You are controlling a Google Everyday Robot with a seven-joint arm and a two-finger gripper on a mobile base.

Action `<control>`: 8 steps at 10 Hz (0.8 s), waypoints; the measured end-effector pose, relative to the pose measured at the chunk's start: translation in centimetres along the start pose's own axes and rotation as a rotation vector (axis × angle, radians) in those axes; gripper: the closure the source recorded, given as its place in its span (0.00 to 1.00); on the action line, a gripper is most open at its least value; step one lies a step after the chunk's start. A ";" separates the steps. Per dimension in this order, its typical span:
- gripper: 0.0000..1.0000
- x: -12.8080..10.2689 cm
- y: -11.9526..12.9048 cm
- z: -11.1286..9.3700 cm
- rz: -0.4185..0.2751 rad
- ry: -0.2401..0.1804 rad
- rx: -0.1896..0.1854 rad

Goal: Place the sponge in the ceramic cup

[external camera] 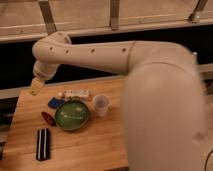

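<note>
Landmark: the green plate, round, glossy, approx. in the middle of the wooden table.

The sponge is not in the ceramic cup. It lies flat on the table just beside the plate's far-left rim; whether it touches the rim I cannot tell. The cup stands upright just beside the plate's right rim, mouth up, and nothing blue shows inside. So the plate is between the two task things.

Key relation: the gripper hangs at the end of the down-bent forearm, farther from the plate than the sponge, on the same far-left side and higher, over the table's back-left corner. From the fingers the sponge lies down and toward the plate, near but apart. Fingers stand wide, w/ nothing between them. The sponge's long axis seems to run approx. left-right in the view, slightly tilted. I judge the fingers should close across its short side.

Materials:
- sponge: blue, small flat block, soft-looking, will squeeze
- cup: white, hard, smooth, slightly tapered, narrow mouth, so the sponge may need to go in endwise

Other things rel. to the plate:
- small red oblong thing at its left rim
- black striped bar front-left
- pale long packet behind it
</note>
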 end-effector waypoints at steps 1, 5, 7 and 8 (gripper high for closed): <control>0.20 -0.3 -0.1 2.4 -0.010 0.032 -0.052; 0.20 -0.6 -0.1 4.0 -0.024 0.062 -0.087; 0.20 -0.5 -0.3 5.0 -0.018 0.096 -0.095; 0.20 -0.4 -0.2 6.2 -0.015 0.115 -0.098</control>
